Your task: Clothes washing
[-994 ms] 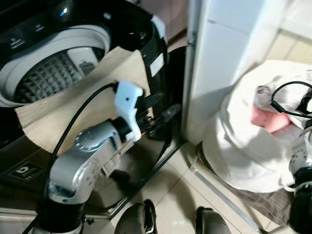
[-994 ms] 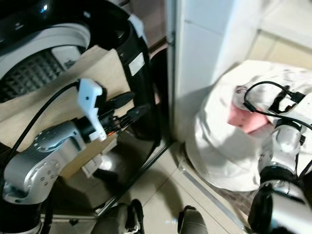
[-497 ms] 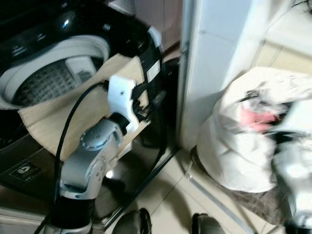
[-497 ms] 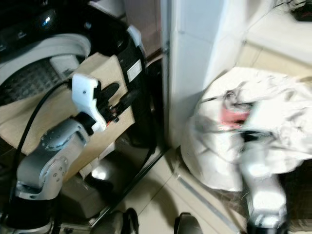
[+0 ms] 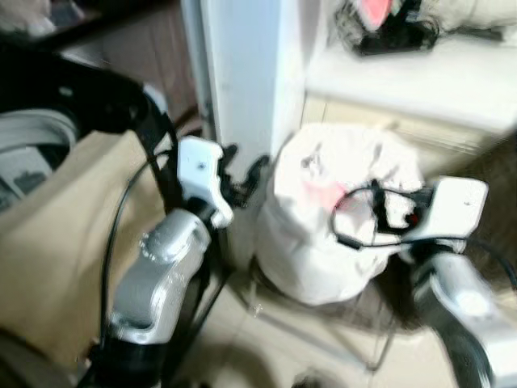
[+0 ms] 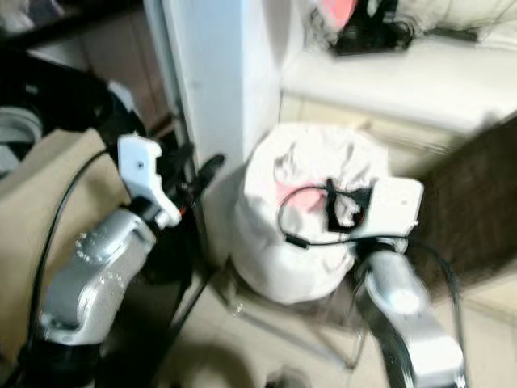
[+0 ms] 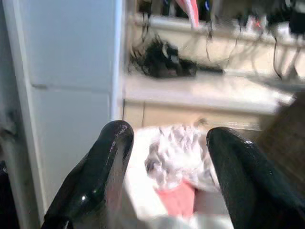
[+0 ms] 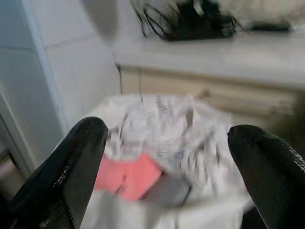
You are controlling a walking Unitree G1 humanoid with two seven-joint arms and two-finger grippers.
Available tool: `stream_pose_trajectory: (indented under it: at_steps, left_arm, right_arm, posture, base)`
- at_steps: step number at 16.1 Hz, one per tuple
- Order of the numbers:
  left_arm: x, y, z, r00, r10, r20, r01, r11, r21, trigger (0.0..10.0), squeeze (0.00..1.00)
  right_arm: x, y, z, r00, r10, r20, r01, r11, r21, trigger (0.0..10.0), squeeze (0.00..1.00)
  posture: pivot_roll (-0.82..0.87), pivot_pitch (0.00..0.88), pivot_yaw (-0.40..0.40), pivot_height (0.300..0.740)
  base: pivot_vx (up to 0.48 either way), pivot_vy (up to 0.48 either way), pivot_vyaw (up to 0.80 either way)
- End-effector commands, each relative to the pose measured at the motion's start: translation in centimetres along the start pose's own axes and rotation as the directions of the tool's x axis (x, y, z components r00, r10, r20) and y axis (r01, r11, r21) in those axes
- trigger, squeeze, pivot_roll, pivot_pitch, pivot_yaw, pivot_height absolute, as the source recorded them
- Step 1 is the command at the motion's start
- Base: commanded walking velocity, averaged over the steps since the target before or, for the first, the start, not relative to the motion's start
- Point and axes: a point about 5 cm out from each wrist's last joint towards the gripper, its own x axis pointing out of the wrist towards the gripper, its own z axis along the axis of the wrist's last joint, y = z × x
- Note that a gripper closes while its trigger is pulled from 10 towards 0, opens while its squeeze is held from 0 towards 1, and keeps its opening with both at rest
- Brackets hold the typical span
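Right wrist view showed our right gripper (image 8: 167,157) with fingers wide apart, aimed at the white laundry bag (image 5: 335,218), where a pink garment (image 8: 128,176) lay at the top. Our left gripper (image 7: 167,167), fingers also spread, faced the same bag. To do this well, we judged we should steady ourselves first, then close on the pink cloth alone. The bag stood on a tiled floor (image 5: 266,347) beside a white pillar (image 5: 242,73), below a cluttered ledge (image 5: 412,69).
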Motion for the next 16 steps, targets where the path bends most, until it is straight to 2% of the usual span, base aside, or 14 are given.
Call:
stream_pose_trajectory:
  at_steps: [1, 5, 7, 8, 13, 14, 16]
  left_arm:
    - [-0.5, 0.7, -0.6, 0.999, 0.031, -0.035, -0.030, 0.999, 0.020, 10.0, 0.00]
    - [-1.2, 0.3, -1.6, 0.998, 0.030, -0.062, -0.029, 0.999, 0.023, 10.0, 0.00]
    - [-1.2, 0.3, -1.7, 0.997, 0.030, -0.066, -0.029, 0.999, 0.023, 10.0, 0.00]
    - [-1.2, 0.3, -1.9, 0.997, 0.035, -0.067, -0.033, 0.999, 0.029, 10.0, 0.00]
    - [-1.6, 1.0, -1.8, 0.995, 0.074, -0.069, -0.069, 0.995, 0.070, 10.0, 0.00]
    - [-1.8, 1.0, -1.7, 0.995, 0.073, -0.063, -0.069, 0.996, 0.060, 10.0, 0.00]
    - [-2.2, 1.2, -1.8, 0.993, 0.065, -0.097, -0.056, 0.994, 0.096, 10.0, 0.00]
  right_arm:
    - [0.0, 0.0, -0.4, 1.000, 0.007, -0.027, -0.007, 1.000, 0.010, 10.0, 0.00]
    - [0.2, -0.5, -0.2, 0.999, -0.005, -0.043, 0.006, 1.000, 0.015, 10.0, 0.00]
    - [0.2, -0.6, -0.2, 0.999, -0.009, -0.050, 0.010, 1.000, 0.015, 10.0, 0.00]
    - [0.3, -0.7, -0.2, 0.998, -0.003, -0.056, 0.003, 1.000, -0.002, 10.0, 0.00]
    - [1.0, -1.0, -0.6, 0.996, 0.037, -0.079, -0.037, 0.999, 0.008, 10.0, 0.00]
    - [1.3, -1.2, -0.7, 0.996, 0.034, -0.084, -0.034, 0.999, 0.002, 10.0, 0.00]
    - [2.3, -2.1, -1.7, 0.991, 0.041, -0.126, -0.045, 0.998, -0.032, 10.0, 0.00]
  posture:
    - [-0.22, 0.041, 0.017, 0.740]
    - [-0.21, 0.038, 0.011, 0.740]
    - [-0.21, 0.037, 0.011, 0.740]
    - [-0.21, 0.040, 0.009, 0.740]
    - [-0.19, 0.045, 0.001, 0.740]
    - [-0.18, 0.048, 0.003, 0.740]
    - [-0.17, 0.059, 0.009, 0.740]
  base:
    - [0.360, 0.000, 0.00]
    - [0.365, 0.000, 0.00]
    - [0.364, 0.000, -0.80]
    - [0.368, 0.000, 0.00]
    - [0.355, 0.000, 0.00]
    - [0.000, 0.000, 0.00]
    - [0.000, 0.000, 0.00]
